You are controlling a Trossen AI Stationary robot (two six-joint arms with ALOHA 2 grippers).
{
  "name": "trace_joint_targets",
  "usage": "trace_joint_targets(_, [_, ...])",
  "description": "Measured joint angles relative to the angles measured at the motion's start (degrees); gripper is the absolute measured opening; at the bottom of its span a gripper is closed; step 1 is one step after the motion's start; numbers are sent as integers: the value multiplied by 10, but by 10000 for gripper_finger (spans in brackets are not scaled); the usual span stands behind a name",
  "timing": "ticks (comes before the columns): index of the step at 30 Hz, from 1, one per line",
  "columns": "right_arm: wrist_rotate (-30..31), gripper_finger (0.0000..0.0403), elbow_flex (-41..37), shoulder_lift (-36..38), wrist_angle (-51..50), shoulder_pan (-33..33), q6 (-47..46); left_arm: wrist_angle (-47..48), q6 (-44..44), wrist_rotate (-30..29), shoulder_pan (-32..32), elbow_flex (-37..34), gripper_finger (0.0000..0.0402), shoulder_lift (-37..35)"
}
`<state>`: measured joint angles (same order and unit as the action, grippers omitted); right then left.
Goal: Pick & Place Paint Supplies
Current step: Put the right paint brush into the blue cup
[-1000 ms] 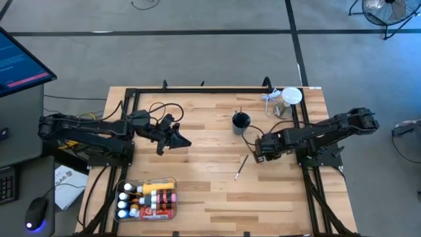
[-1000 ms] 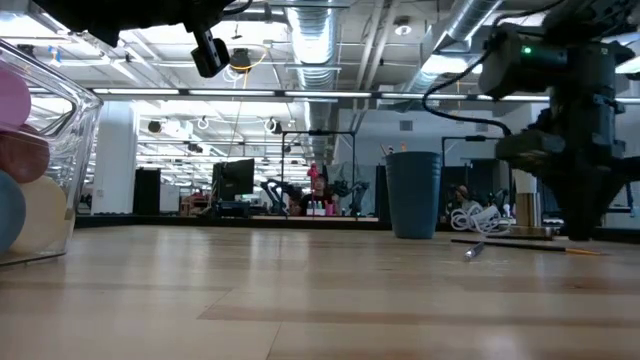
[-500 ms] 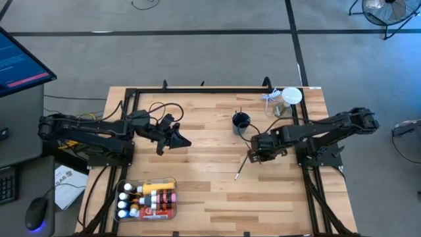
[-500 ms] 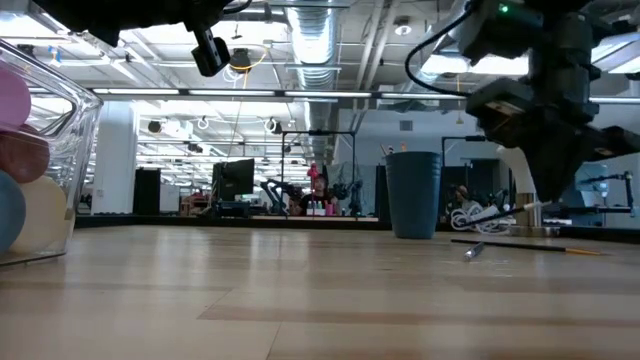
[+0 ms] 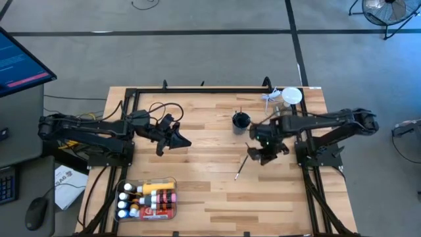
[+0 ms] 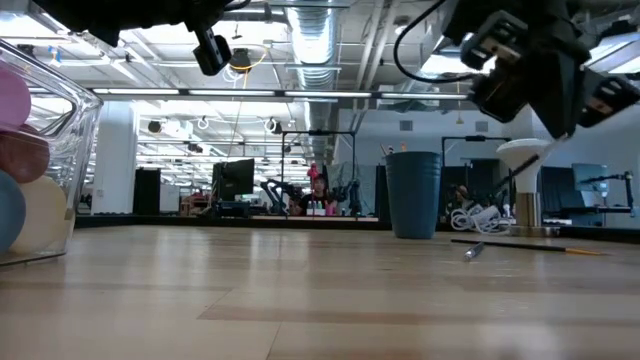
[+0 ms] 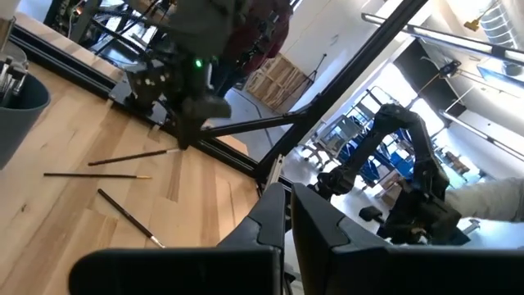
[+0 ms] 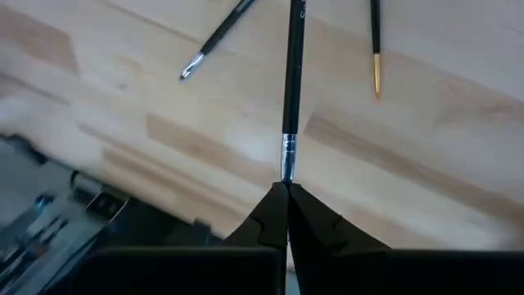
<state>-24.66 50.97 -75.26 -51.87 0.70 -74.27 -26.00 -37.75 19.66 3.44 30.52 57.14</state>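
Note:
My right gripper (image 8: 286, 188) is shut on a thin dark brush (image 8: 291, 74) and hangs above the table's right half (image 5: 253, 156), near a dark cup (image 5: 241, 120). Two more brushes lie flat on the wood below it: one silver-tipped (image 8: 214, 39), one gold-tipped (image 8: 376, 49). Paint tubes and bottles lie in a clear tray (image 5: 148, 197) at the near left. My left gripper (image 5: 186, 142) hangs shut and empty over the table's left half. My right gripper pinches the brush at its metal-collared end (image 8: 286, 164) between its two fingertips. The fingers slant down from the table's right side and meet the brush at a wide angle. The brush points on past the fingertips and slants downward (image 6: 512, 178), clear of the table.
A clear jar with a white lid (image 5: 290, 99) and coiled white cable stand at the far right corner. A black frame (image 5: 197, 90) runs along the far edge and the sides. Bare wood lies between the tray and the brushes.
My right gripper has risen from the tabletop, staying shut on the brush, and has tipped to a shallower slant. The brush has come up off the wood with it and now hangs clear.

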Motion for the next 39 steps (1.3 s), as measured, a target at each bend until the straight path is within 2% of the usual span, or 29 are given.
trace_joint_targets(4, [-56,0,39,0,-62,-64,67,0,11,0,0,0,0,0])
trace_joint_targets(12, [-120,0,116,0,-171,-200,169,0,12,-2,-6,0,0,0])
trace_joint_targets(16, [-160,0,163,0,-187,-256,189,0,12,-2,-15,0,0,0])
trace_joint_targets(24, [-190,0,228,-19,-200,-343,196,0,14,-2,-24,0,0,0])
trace_joint_targets(33, [-225,0,247,-84,-202,-331,209,0,15,-1,-32,0,0,0])
trace_joint_targets(39, [-224,0,263,-133,-206,-325,237,0,15,-1,-40,0,0,0])
